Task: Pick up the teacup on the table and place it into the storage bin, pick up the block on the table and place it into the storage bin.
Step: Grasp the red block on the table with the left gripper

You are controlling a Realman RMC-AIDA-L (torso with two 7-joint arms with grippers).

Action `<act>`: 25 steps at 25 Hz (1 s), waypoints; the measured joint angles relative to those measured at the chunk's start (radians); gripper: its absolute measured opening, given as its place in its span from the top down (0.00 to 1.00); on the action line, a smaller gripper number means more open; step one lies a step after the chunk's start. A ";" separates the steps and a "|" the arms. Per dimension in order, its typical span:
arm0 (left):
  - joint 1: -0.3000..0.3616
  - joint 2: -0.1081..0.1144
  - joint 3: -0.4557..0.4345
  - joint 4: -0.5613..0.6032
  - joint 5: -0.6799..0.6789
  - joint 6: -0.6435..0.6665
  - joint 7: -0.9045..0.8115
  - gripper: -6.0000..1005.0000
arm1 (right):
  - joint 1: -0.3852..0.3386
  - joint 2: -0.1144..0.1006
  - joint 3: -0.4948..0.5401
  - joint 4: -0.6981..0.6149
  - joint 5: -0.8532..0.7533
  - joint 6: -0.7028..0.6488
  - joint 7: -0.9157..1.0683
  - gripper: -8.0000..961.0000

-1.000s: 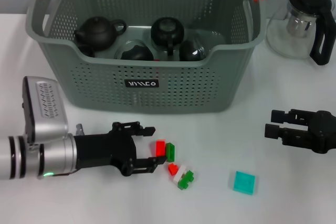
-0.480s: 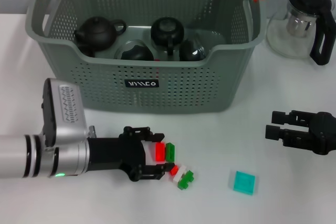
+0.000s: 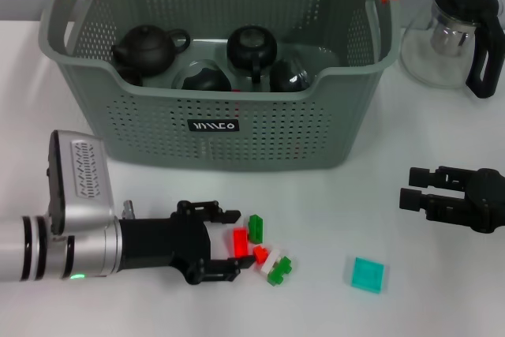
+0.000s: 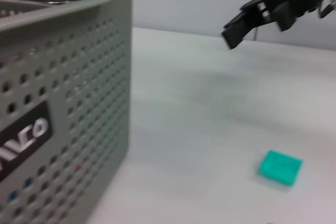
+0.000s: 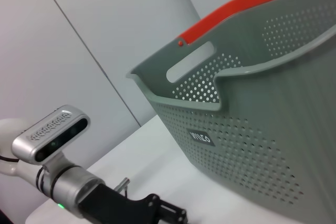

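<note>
Left pincer at the blocks; teaware already in the bin.

The left pincer [image 3: 221, 244] lies low on the tabletop [image 3: 442, 116] in front of the bin [image 3: 213, 128], fingers apart, with a red block [image 3: 240, 241] between its tips, not yet clamped. Just beside it lie a green block [image 3: 256, 228] and a small red, white and green cluster [image 3: 272, 263]; a teal block [image 3: 367, 275] sits well apart toward the right. Dark teapots and cups [image 3: 251, 46] rest inside the bin, so the teacup part looks done, judging by that. The block part is left: close, lift, carry over the rim. The right pincer [image 3: 418, 187] hovers idle at the right, fingers apart, near a glass pot [image 3: 454, 33].
</note>
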 joint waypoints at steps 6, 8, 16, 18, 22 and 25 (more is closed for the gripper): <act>-0.020 -0.001 0.001 -0.010 0.001 -0.054 0.027 0.35 | 0.004 0.000 -0.004 0.000 0.000 0.001 0.002 0.29; -0.022 -0.001 0.001 -0.012 0.003 -0.055 0.031 0.35 | 0.004 0.001 -0.004 0.000 0.000 0.001 0.002 0.29; -0.017 -0.005 0.037 -0.022 -0.001 -0.074 0.041 0.37 | 0.001 0.001 0.000 0.000 0.000 0.001 0.002 0.28; -0.016 -0.005 0.039 -0.023 -0.002 -0.077 0.042 0.37 | 0.002 0.001 -0.001 0.000 0.000 0.001 0.003 0.29; -0.016 -0.006 0.040 -0.023 -0.004 -0.078 0.043 0.38 | 0.001 0.000 -0.002 0.000 0.000 0.001 0.004 0.29; -0.018 -0.005 0.040 -0.022 -0.004 -0.078 0.040 0.39 | -0.001 0.000 -0.001 0.000 0.000 0.001 0.004 0.29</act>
